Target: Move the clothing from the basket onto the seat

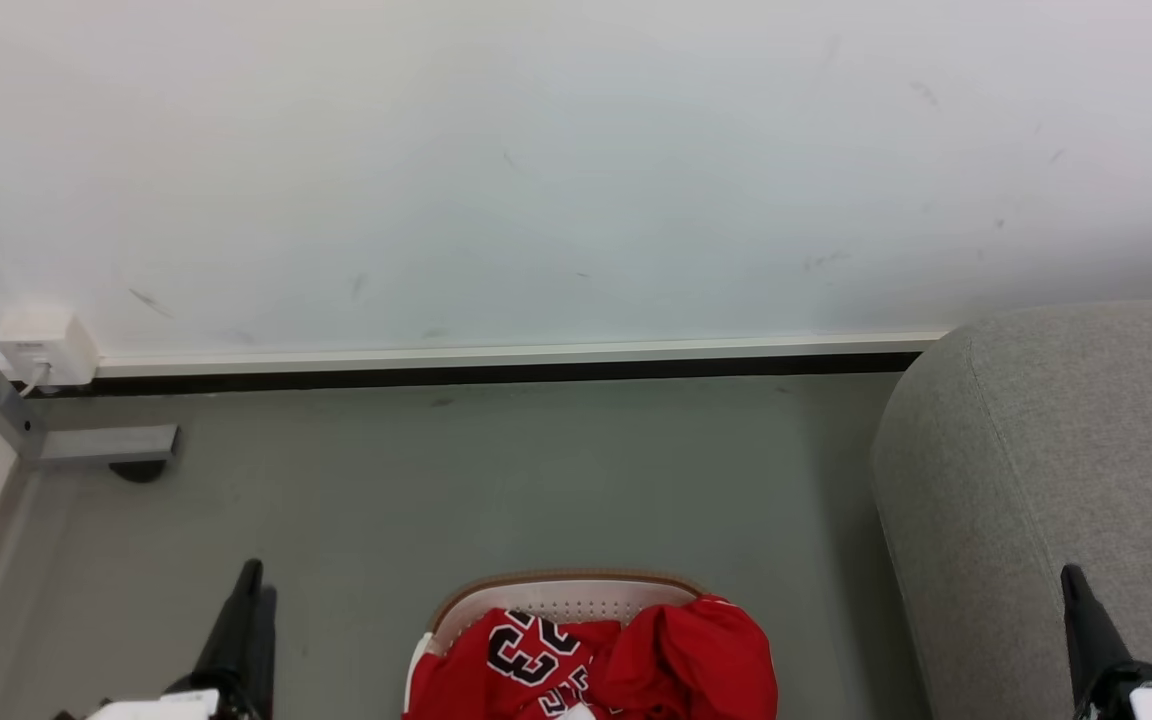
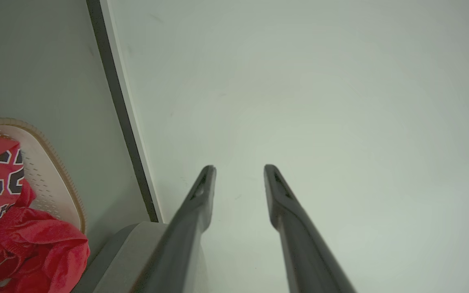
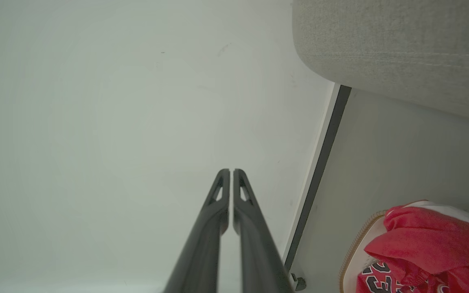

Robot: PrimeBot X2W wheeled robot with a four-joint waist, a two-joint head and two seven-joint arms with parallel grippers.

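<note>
- So, left gripper: fingers part-way open with nothing between them, aimed at the bare wall.
- Right gripper: fingers pressed together, holding nothing, also pointing at the wall.
- Clothes are both in the basket, which sits on the floor near the robot, between the two grippers. Numbered jersey is on the left of the pile. The plain red top is on the right, slumped over the right rim.
- Sofa is just right of the basket, not touching it.
- My guess: first grab hasn't happened yet.
- What could go wrong:
  - The two pieces look bunched together, so pulling one may drag the other onto the floor.
  - The basket looks light, so a snagged pull could tip it.
  - The right fingers need opening first or they'll just poke the cloth.
  - The right arm is close to the sofa's side and could bump it.
</note>
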